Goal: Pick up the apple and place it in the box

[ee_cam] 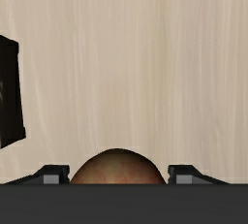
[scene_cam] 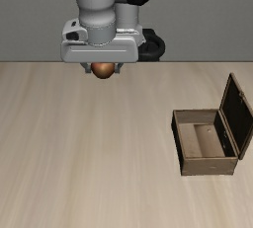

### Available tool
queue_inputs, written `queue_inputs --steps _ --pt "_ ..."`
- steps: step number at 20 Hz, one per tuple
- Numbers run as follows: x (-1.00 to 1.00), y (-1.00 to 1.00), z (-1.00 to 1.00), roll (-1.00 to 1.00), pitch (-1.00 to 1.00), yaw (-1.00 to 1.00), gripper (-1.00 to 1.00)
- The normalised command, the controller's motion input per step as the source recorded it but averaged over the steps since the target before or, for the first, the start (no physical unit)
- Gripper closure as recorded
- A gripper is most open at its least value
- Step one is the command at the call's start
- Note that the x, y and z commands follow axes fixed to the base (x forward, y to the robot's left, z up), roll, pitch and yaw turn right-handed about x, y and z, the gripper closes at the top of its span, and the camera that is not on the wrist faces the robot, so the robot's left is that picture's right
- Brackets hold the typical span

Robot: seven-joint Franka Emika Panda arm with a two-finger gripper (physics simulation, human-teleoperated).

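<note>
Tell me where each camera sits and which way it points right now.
Exterior view: in front and above, looking down at the table; shows the arm and claw.
Wrist view: on the hand, looking down at the table; shows the claw's fingertips closed on the apple.
Both show the apple, the open box and the table.

apple red-brown | box dark brown | table pale wood-grain

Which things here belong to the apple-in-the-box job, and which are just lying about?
Job: apple; gripper, shut on it; open box at the exterior view's right.
Just there: wooden table.
</note>
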Motion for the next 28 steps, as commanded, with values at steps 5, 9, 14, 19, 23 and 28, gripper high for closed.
queue_inputs --steps 5,9,14,19,23,28 --pt "0.00 1.00 0.00 0.00 0.00 0.00 1.00" --pt "0.00 1.00 0.00 0.00 0.00 0.00 1.00" --pt "0.00 1.00 0.00 0.00 0.00 0.00 1.00" --pt "0.00 1.00 0.00 0.00 0.00 0.00 1.00" --pt "0.25 0.75 0.00 0.00 0.00 0.00 1.00" --pt "1.00 0.00 0.00 0.00 0.00 0.00 1.00"
